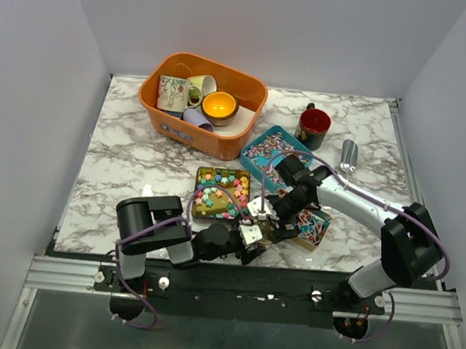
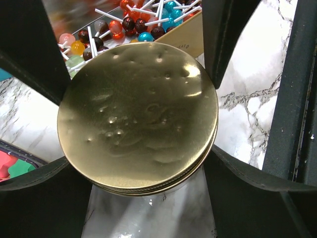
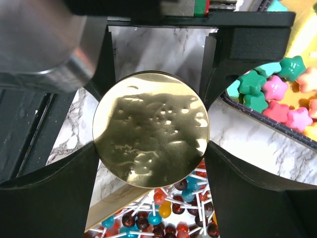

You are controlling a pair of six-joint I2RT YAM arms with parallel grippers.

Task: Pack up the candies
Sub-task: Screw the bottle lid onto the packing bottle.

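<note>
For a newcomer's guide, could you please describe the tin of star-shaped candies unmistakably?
Find the orange plastic basket at the back of the marble table. In front of it, toward the near edge, lies a square gold-lined tin. Unlike the teal tin of speckled bits beside it, it holds pastel stars.

Top camera: fixed above and behind the arm bases, looking down over the whole table (image 1: 127, 156). Wrist cameras: close-range, opposed, both framing the gold disc (image 2: 138, 119) and lollipops (image 3: 168, 218).
</note>
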